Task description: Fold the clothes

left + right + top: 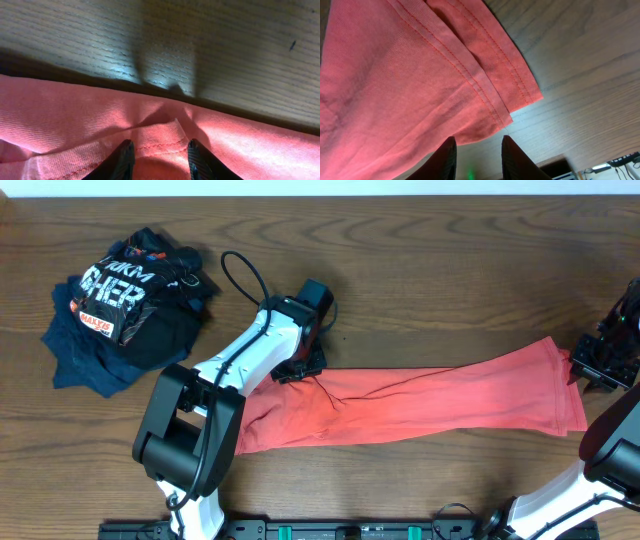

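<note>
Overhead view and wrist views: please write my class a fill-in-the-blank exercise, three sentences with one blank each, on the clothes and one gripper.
1. The T-shirt lies stretched out long across the wooden ____.
2. The navy blue garment lies under a black garment whose lettering is ____.
3. The left gripper has its jaws ____, with the T-shirt's stitched hem showing between its fingers.
Missing words: table; white; open.
</note>
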`<state>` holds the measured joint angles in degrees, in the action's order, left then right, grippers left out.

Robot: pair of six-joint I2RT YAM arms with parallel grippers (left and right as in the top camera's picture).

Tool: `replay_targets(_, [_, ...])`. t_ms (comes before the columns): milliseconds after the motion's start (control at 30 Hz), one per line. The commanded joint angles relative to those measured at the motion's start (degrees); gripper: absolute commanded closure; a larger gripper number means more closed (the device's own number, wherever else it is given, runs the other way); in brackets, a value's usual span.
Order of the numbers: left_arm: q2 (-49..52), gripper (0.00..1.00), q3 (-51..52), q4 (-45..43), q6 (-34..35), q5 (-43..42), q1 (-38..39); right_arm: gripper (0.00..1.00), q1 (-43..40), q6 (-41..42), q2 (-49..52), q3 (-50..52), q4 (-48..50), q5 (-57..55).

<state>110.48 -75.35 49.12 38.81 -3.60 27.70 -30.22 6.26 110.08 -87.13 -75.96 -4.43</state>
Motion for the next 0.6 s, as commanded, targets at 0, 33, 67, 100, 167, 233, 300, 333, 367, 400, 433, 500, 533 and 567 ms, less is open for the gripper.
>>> replay_targets(0, [0.8, 0.62, -0.7, 1.0, 0.5, 1.8, -0.1, 0.71, -0.5, -0.8, -1.2, 0.3, -0.1, 0.4])
replay_targets(33, [0.8, 0.62, -0.7, 1.3, 0.5, 1.8, -0.1, 0.71, -0.5, -0.7, -1.2, 0.3, -0.1, 0.4])
replay_targets(67, [0.8, 0.62, -0.7, 1.6, 0.5, 1.8, -0.1, 0.71, -0.5, -0.8, -1.2, 0.3, -0.1, 0.4])
replay_targets(100, [0.8, 0.62, -0.6, 1.6, 0.5, 1.8, -0.1, 0.71, -0.5, -0.8, -1.2, 0.3, -0.1, 0.4])
replay_targets(167, [0.8, 0.62, -0.6, 1.7, 0.5, 2.5, -0.1, 0.71, -0.5, -0.7, -1.2, 0.3, -0.1, 0.4])
replay_targets(233, [0.8, 0.62, -0.6, 1.8, 0.5, 3.6, -0.1, 0.71, -0.5, -0.7, -1.2, 0.3, -0.1, 0.4])
replay_targets(300, [0.8, 0.62, -0.6, 1.8, 0.5, 3.7, -0.1, 0.72, -0.5, -0.7, -1.2, 0.3, -0.1, 0.4])
replay_targets(333, [0.8, 0.62, -0.6, 1.8, 0.5, 3.7, -0.1, 0.71, -0.5, -0.8, -1.2, 0.3, -0.1, 0.4])
replay_targets(367, [0.8, 0.63, -0.6, 1.8, 0.5, 3.7, -0.1, 0.71, -0.5, -0.8, -1.2, 0.3, -0.1, 0.4])
replay_targets(400, [0.8, 0.69, -0.6, 1.8, 0.5, 3.7, -0.1, 0.71, -0.5, -0.8, -1.2, 0.3, -0.1, 0.4])
replay_targets(433, [0.8, 0.77, -0.6, 1.7, 0.5, 3.7, -0.1, 0.71, -0.5, -0.8, -1.2, 0.3, -0.1, 0.4])
replay_targets(500, [0.8, 0.91, -0.6, 1.5, 0.5, 3.7, 0.0, 0.71, -0.5, -0.8, -1.2, 0.3, -0.1, 0.4])
replay_targets(533, [0.8, 0.94, -0.6, 1.5, 0.5, 3.7, 0.0, 0.71, -0.5, -0.8, -1.2, 0.3, -0.1, 0.4])
replay_targets(567, [0.8, 0.94, -0.6, 1.4, 0.5, 3.7, 0.0, 0.71, -0.5, -0.8, -1.2, 0.3, -0.1, 0.4])
